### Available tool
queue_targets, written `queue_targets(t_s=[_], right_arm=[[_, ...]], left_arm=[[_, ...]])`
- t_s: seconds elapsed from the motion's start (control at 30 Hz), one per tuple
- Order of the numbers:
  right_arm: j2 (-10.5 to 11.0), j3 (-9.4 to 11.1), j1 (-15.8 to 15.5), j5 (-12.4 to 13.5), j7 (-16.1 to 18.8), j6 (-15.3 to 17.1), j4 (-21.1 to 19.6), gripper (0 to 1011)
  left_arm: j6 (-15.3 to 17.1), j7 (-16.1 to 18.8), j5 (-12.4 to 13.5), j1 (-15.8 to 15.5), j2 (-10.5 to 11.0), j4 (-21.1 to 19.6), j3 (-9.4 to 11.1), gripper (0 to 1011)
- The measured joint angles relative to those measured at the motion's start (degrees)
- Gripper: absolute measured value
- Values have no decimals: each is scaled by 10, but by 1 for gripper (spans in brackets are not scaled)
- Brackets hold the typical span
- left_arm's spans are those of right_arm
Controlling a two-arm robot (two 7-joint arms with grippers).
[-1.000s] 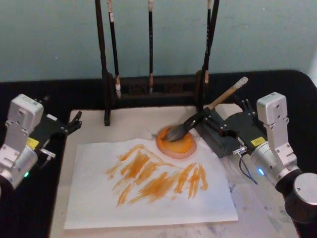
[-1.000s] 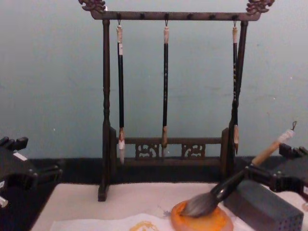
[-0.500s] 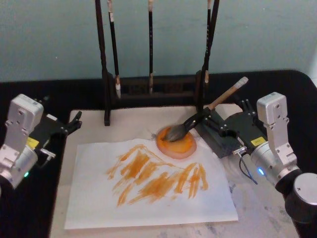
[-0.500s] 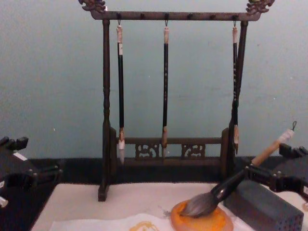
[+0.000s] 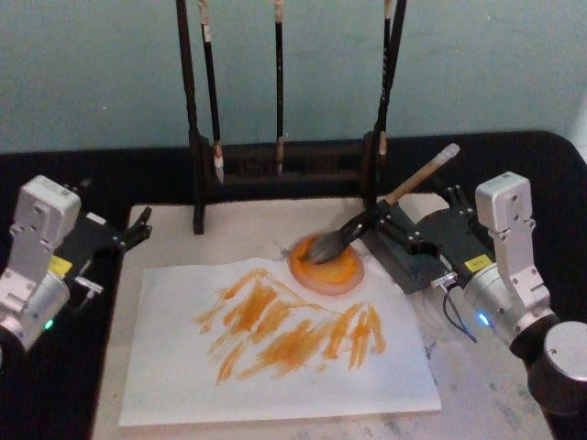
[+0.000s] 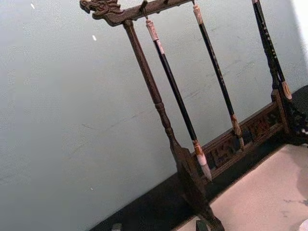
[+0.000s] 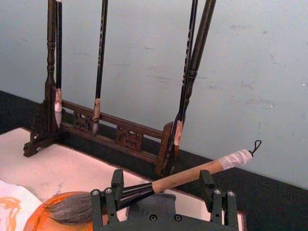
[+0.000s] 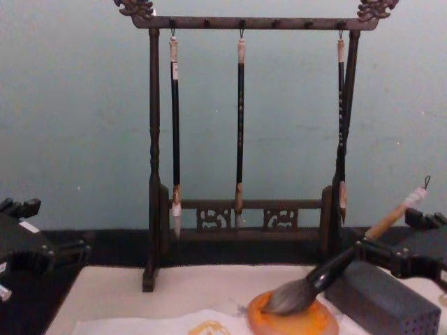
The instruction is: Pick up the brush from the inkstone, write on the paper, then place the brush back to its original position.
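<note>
Over on the left, the left gripper (image 5: 138, 225) sits parked at the edge of the cream mat (image 5: 238, 229), well clear of everything, and it is wide open. Moving in, the paper (image 5: 183, 385) lies flat with broad orange strokes (image 5: 284, 330) across it, so the writing looks finished. Behind it the wooden rack (image 8: 241, 22) stands with its three thin brushes (image 8: 239, 132) hanging, none of them part of this job. Now the centre: the inkstone (image 5: 330, 268) sits just past the paper's far right corner, and the brush (image 5: 381, 209) has its bristles resting on it, handle slanting up and away over the grey block (image 8: 380, 303). Compared with a second ago, almost nothing has shifted; brush, dish and paper all lie as they did, the arm holding station. On the right, the right gripper (image 7: 161, 190) has its fingers (image 7: 117, 183) spread wide either side of the handle, apparently not pinching it. My read: the brush is back home and let go, and what remains is only for that arm to draw away without nudging the handle.
</note>
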Motion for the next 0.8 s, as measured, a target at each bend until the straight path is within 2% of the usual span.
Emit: queue_targets(t_s=[0.8], right_arm=[[0, 0, 0, 0, 0, 0, 0, 1000]], left_arm=[[0, 0, 0, 0, 0, 0, 0, 1001]])
